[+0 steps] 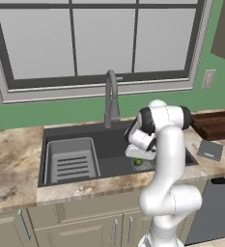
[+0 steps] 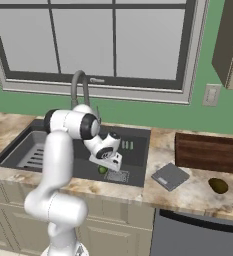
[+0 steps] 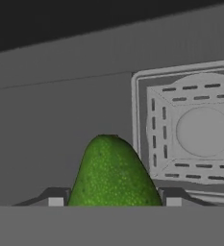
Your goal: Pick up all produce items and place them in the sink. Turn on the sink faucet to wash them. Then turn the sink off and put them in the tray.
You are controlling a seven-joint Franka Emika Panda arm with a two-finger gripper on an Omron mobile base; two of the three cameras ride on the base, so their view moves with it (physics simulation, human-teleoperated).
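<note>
While the gripper hangs low inside the sink, its two fingertips sit on either side of the bright green produce item, a pebbly-skinned, pear-shaped fruit; the jaws look closed on it. Just right of it lies the square drain grate, pale grey with slotted sloping sides and a round centre. A light grey ribbed rack fills the basin's left part. Behind rises the grey metal gooseneck faucet. On the mottled stone counter to the right sit a flat grey square, the reddish-brown wooden tray and the dark brown produce item, near the tray. Green walls frame a wide window.
</note>
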